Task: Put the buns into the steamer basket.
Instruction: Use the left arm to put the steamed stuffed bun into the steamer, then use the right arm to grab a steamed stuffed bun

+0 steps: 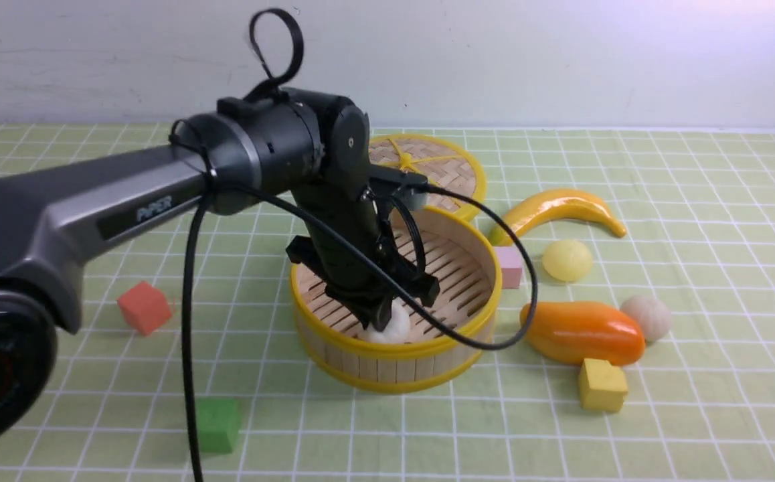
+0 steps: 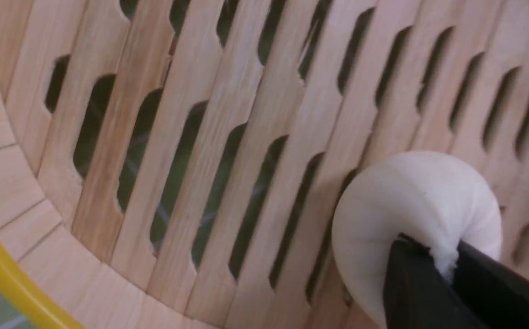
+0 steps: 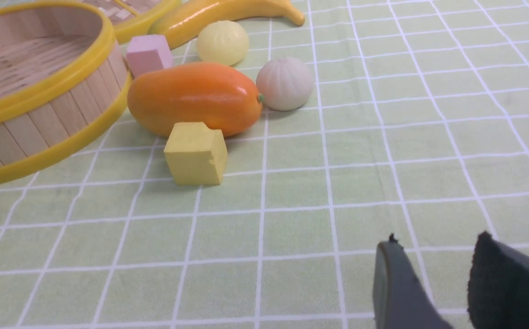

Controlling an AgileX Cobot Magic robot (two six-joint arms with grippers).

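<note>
Lower centre of front view | left gripper clenched on white bun, low inside steamer basket | seat bun on slats, then unclench gently, rise straight up clear of rim

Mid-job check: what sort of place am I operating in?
Likely a robot test bench, not a kitchen: green checked tablecloth, bare white wall, props like the glossy orange toy mango and round bamboo steamer basket.
</note>
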